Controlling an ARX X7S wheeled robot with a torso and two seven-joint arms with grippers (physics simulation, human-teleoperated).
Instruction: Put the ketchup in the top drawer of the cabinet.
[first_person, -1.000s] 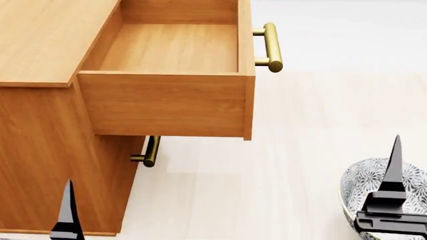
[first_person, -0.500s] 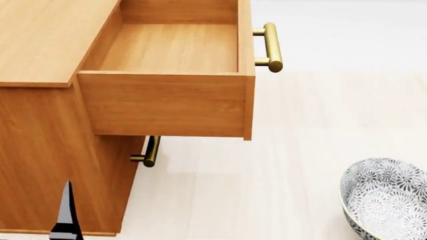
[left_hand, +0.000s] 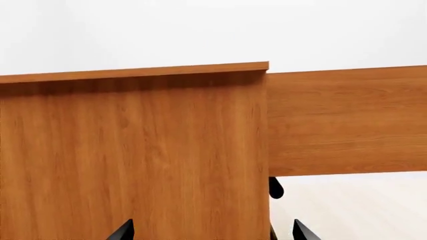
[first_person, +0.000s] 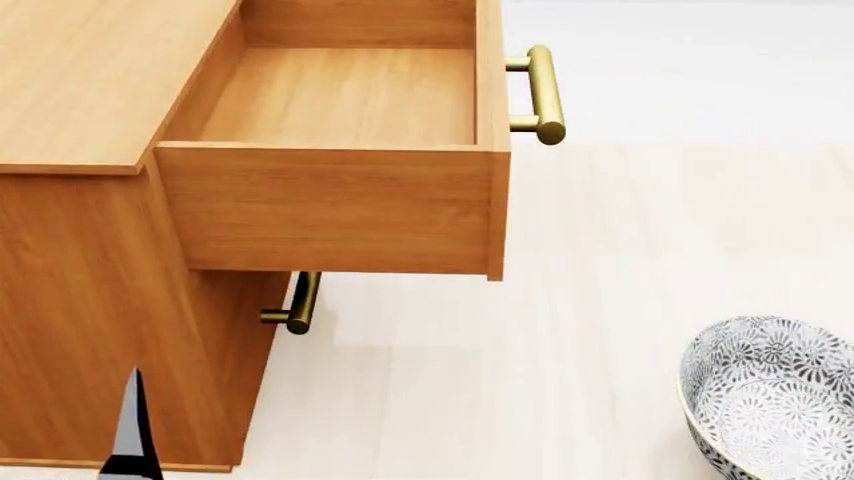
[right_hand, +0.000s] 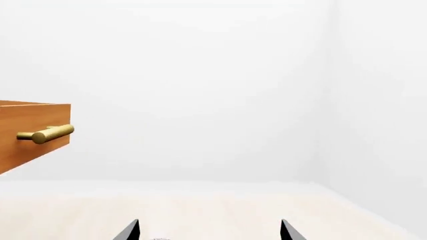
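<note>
The ketchup is out of view in every frame. The cabinet (first_person: 94, 90) stands at the left. Its top drawer (first_person: 334, 205) is pulled out and shows an empty wooden floor, with its brass handle (first_person: 541, 95) on the front. My left gripper (left_hand: 213, 232) is open and empty, facing the cabinet's side wall (left_hand: 133, 150), with the drawer's side (left_hand: 347, 120) beside it. One of its fingertips (first_person: 131, 425) shows low in the head view. My right gripper (right_hand: 210, 232) is open and empty, out of the head view. It looks over the pale floor, with the drawer (right_hand: 27, 145) off to one side.
A grey-white patterned bowl (first_person: 774, 395) sits on the pale floor at the lower right. The lower drawer's brass handle (first_person: 300, 303) sticks out under the open top drawer. White walls lie beyond the floor.
My right gripper, which stood over the bowl earlier, has left the head view. The left gripper, drawer and bowl have not moved.
</note>
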